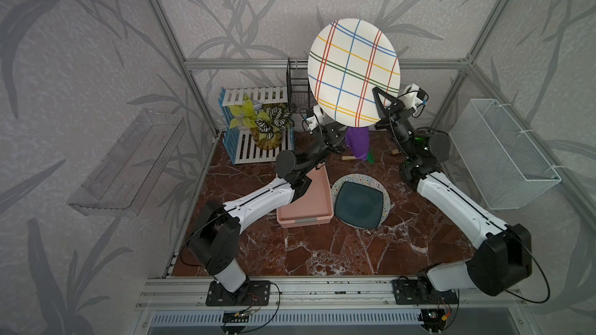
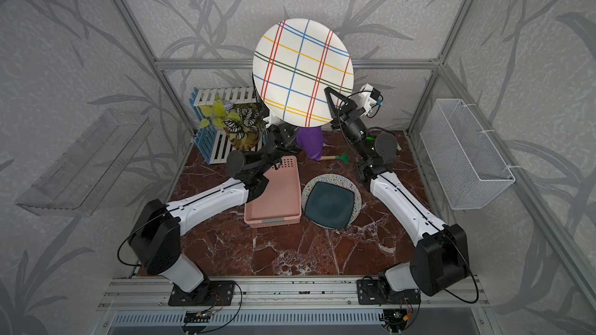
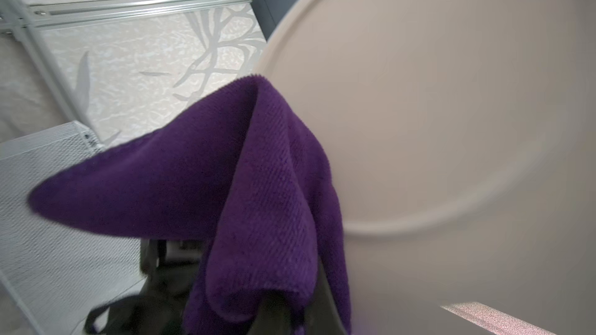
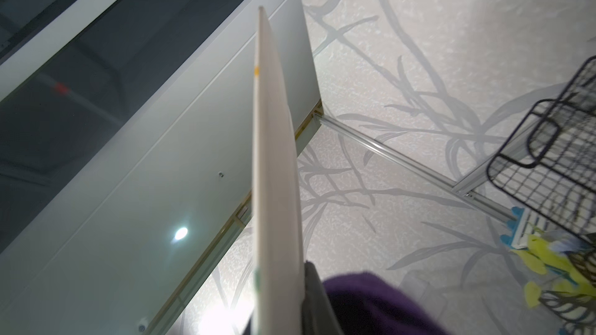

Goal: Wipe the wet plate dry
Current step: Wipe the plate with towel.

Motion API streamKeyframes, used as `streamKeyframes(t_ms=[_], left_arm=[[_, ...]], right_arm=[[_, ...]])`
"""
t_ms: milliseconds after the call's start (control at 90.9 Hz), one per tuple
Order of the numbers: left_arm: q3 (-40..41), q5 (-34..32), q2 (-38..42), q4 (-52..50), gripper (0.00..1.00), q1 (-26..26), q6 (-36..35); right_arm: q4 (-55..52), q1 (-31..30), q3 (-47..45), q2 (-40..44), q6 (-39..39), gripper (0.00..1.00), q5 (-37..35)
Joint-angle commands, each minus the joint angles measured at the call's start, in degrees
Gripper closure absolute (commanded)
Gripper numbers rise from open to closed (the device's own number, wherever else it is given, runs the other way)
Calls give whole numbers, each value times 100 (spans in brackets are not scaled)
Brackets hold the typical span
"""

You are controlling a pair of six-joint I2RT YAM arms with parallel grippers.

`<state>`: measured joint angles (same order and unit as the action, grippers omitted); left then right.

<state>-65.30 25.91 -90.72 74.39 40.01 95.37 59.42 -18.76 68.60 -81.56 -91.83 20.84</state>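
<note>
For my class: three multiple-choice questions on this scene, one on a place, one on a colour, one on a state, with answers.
1. Where does the dark square plate lie? A in the pink tray; B on the round speckled plate; C in the white basket.
2. What colour is the cloth? A purple; B yellow; C white.
3. How is the striped plate? A flat on the table; B held up in the air by the right hand; C stacked in the pink tray.
Answers: B, the speckled rim shows around the square plate; A, plain in the left wrist view; B, the hand pinches its lower rim.
</note>
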Motion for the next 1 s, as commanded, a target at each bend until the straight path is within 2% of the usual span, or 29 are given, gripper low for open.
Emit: streamKeyframes(t_ms=[0,88,132,187,209,297,440,594,671,726,781,836,902,990], left_arm=[[361,314,948,130,100,-315,-806],[475,415,1634,-1140,100,-714,-2083],[319,300,1938,-2428,100,-821,-3076],[-79,-138,2186,-4185,100,-824,-4363],[-257,-356,2215,-4813,100,-814,-4671],[-723,-926,2088,-6160,100,-828,-5707],[-1302,-1653,1644,-7287,100,-887,-6506],[-1884,-2185,1368,-7965,100,-1352,-7035],[-2438,-2136,1129,-8447,100,-1397,-7689],[-2994,-1706,791,-9022,100,-1311,-8272],[-3503,-1400,472,-9682,100,-1007,-8831],[-3775,-1625,148,-10232,100,-547,-9317],[-3812,-1503,-48,-10429,100,-287,-9434],[-3674,-1252,-67,-10470,100,-270,-9166]], right_arm=[[-652,273,-215,409,391,100,-191],[-1535,288,-414,892,1083,100,-70],[-2265,251,-388,1125,1613,100,28],[-2963,119,-348,1366,2217,100,34],[-3141,55,-345,1435,2379,100,10],[-3400,-169,-270,1568,2828,100,53],[-3207,-375,-158,1554,2953,100,248],[-3299,-692,-219,1650,3286,100,585],[-3500,-1090,-238,1692,3656,100,737],[-3750,-1427,-220,1691,3972,100,714],[-3817,-1673,-195,1638,4118,100,657],[-3618,-1725,-203,1521,3977,100,628],[-3269,-1710,-222,1407,3816,100,463],[-3223,-1515,-63,1263,3610,100,435]])
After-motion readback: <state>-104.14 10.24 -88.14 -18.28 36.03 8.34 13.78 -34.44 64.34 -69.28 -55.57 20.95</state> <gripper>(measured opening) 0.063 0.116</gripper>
